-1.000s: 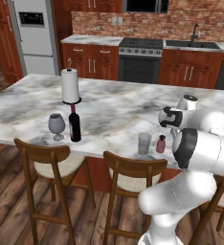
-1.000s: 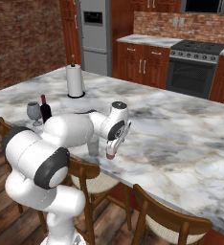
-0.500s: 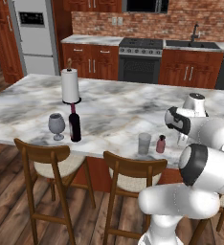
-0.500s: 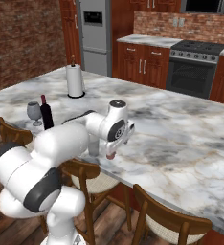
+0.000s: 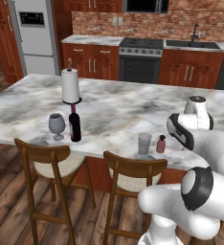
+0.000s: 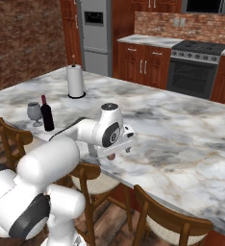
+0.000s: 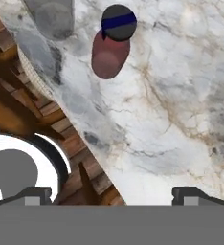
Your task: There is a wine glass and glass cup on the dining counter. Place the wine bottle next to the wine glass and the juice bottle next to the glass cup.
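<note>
The juice bottle (image 5: 160, 144) is small, pinkish and smooth, with a fat body and a thin neck. It stands straight up near the front edge of the dining counter (image 5: 114, 107), with its cap on top. From the hand view, looking down on it, the juice bottle (image 7: 109, 50) shows a round dark cap with a blue band. Just beside it, to its left in the left base view, stands the glass cup (image 5: 144, 143). The cup is short, grey and see-through, with straight sides and an open top. The two stand close but do not touch.

Far along the same edge stands the wine bottle (image 5: 74, 125). It is tall, dark and shiny, with a dark red neck pointing up. The wine glass (image 5: 56, 125) is just beside it, round on top, with a thin stem and a flat foot.

There is one of each: one juice bottle, one cup, one wine bottle, one wine glass.

The counter top is white and grey like marble. One paper towel roll (image 5: 70, 86) stands further back. Three wooden stools (image 5: 130, 179) are at the front.

The gripper (image 7: 111, 194) is above the counter edge, a little away from the juice bottle. Its fingers are wide apart and hold nothing.
</note>
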{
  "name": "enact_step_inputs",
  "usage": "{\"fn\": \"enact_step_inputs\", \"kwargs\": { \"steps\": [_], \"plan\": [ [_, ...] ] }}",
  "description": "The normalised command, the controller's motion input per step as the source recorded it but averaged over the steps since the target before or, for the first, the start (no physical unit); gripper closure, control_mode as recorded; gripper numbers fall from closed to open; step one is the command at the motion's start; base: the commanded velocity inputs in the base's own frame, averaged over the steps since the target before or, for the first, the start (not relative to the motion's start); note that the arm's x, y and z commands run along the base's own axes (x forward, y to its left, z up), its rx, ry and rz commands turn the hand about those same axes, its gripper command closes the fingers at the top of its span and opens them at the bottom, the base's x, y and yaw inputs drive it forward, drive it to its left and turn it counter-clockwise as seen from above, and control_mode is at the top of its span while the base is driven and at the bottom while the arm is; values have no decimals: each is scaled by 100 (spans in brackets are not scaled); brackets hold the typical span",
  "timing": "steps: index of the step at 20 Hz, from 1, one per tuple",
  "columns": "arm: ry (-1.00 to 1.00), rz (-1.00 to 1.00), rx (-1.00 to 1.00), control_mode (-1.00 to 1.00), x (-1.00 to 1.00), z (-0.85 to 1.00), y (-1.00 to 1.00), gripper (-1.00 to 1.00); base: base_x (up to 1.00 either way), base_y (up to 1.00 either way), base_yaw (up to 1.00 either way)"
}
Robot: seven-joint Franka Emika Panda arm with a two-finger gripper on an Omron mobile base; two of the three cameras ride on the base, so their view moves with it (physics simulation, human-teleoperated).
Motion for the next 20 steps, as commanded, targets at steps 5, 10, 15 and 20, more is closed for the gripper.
{"fn": "enact_step_inputs", "kwargs": {
  "steps": [5,10,15,20],
  "plan": [
    [0,-46,0,-100,-45,9,0,-100,0,0,0],
    [1,-41,5,-100,-47,16,0,-100,0,0,0],
    [1,-35,5,-100,-47,17,-2,-100,0,0,0],
    [0,-27,6,-100,-54,8,0,-100,0,0,0]
  ]
}}
